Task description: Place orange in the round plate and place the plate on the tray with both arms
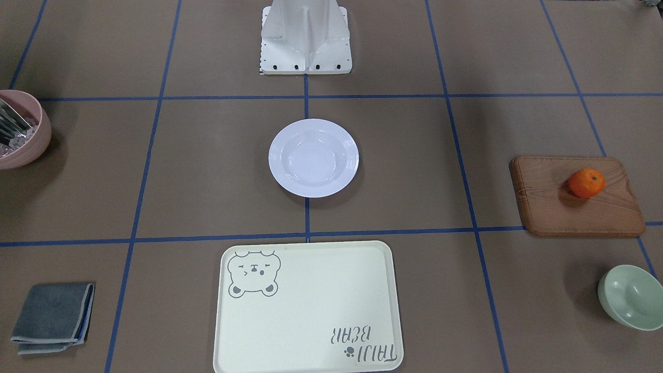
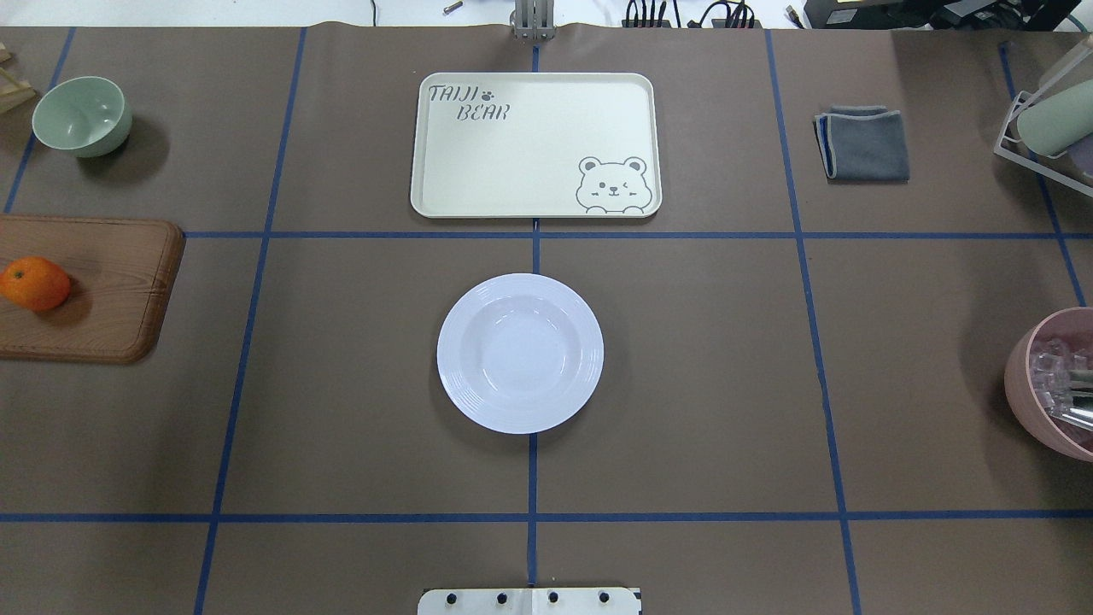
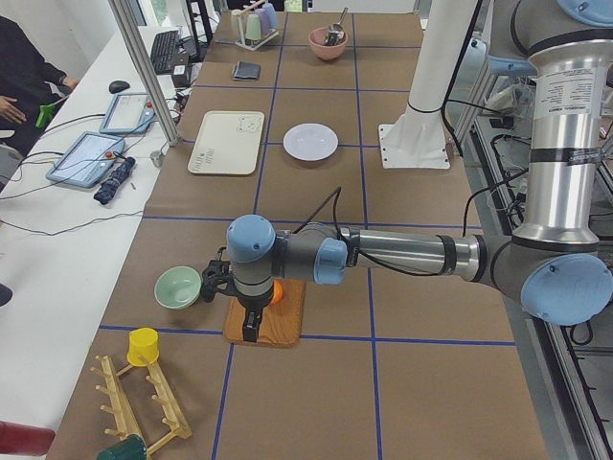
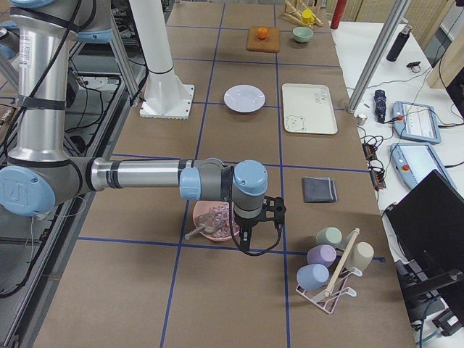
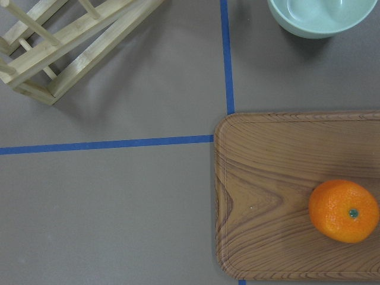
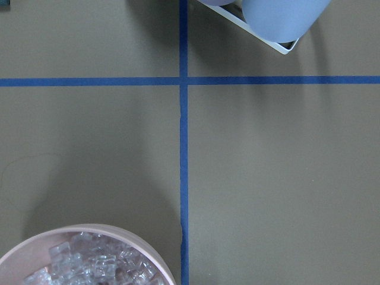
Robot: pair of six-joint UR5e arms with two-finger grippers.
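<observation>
The orange [image 1: 586, 183] [image 5: 344, 211] lies on a brown wooden board [image 1: 549, 207] at the table's left end. The empty white round plate [image 2: 520, 353] sits mid-table, apart from the cream bear tray [image 2: 535, 145] just beyond it. My left gripper [image 3: 251, 329] hangs over the board close to the orange [image 3: 278, 293]; only the side view shows it, so I cannot tell whether it is open or shut. My right gripper [image 4: 246, 243] hangs at the far right end beside the pink bowl [image 4: 214, 217], and I cannot tell its state either.
A pale green bowl [image 2: 82, 115] stands beyond the board, with a wooden rack [image 5: 65, 41] and a yellow cup [image 3: 143, 345] nearby. A folded grey cloth [image 2: 864, 143] and a cup rack [image 4: 330, 268] lie on the right. The pink bowl [image 6: 89, 255] holds clear cubes.
</observation>
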